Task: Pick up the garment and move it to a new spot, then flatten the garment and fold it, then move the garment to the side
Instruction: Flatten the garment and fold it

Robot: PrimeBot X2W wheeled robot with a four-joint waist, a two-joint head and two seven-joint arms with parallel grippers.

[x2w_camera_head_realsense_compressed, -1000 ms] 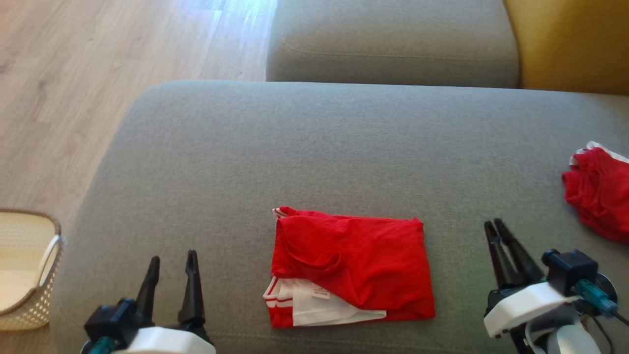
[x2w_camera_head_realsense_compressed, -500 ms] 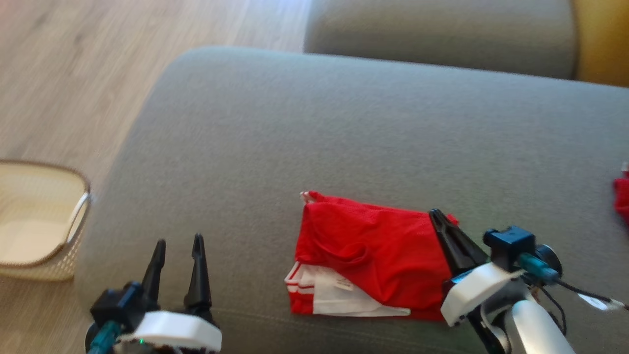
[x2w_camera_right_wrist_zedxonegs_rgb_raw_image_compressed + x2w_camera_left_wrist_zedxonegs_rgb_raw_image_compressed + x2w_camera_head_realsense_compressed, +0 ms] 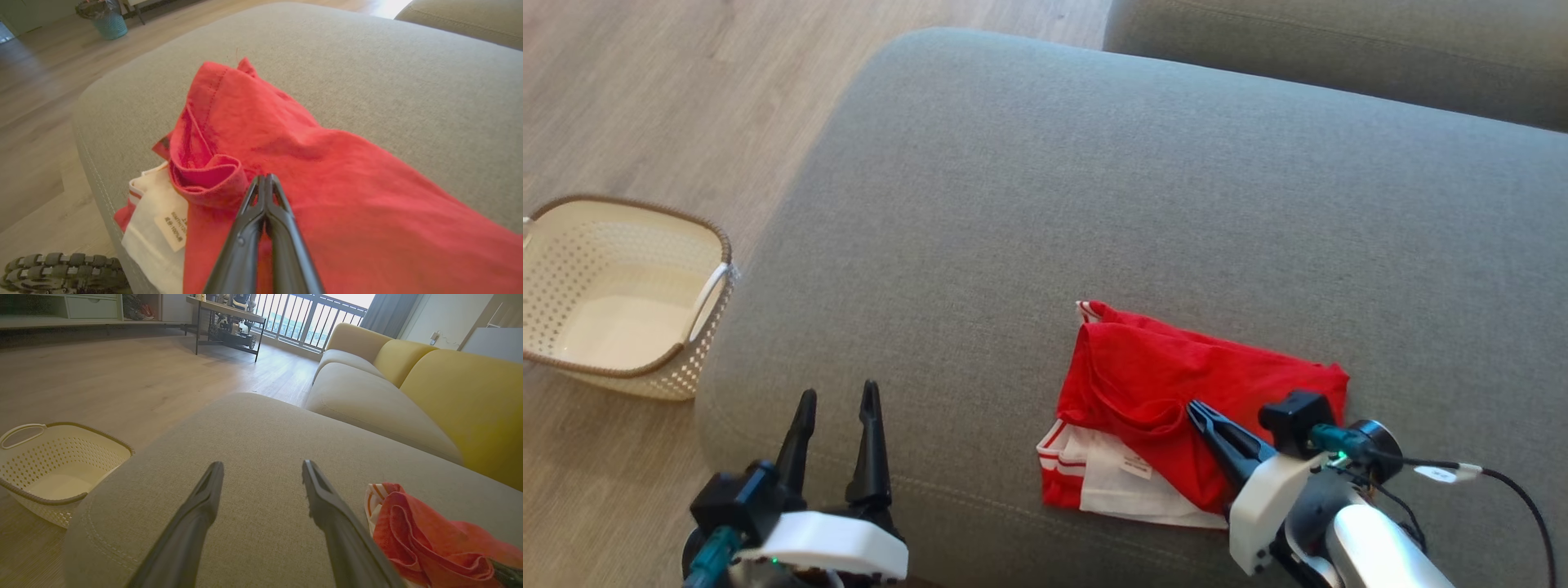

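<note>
While folded garment (image 3: 1160, 376) lies near front edge of cushion (image 3: 1013, 204): right tool (image 3: 1191, 406) clenched atop it, left tool (image 3: 839, 392) released; advise pressing lightly, sliding sideways, keeping folds intact

The garment (image 3: 1168, 384) lies on the sofa cushion (image 3: 1094, 204), close to its near edge and to the right of my middle. My right jaws come in from the near right and lie over the garment, tips at the fold in its middle. My left jaws hang over the cushion's near left corner, well apart from the garment. Left of that corner, the basket (image 3: 637, 380) stands on the floor (image 3: 645, 98), just beside the cushion. A second cushion (image 3: 1339, 41) lies behind the first one, at the far right.
</note>
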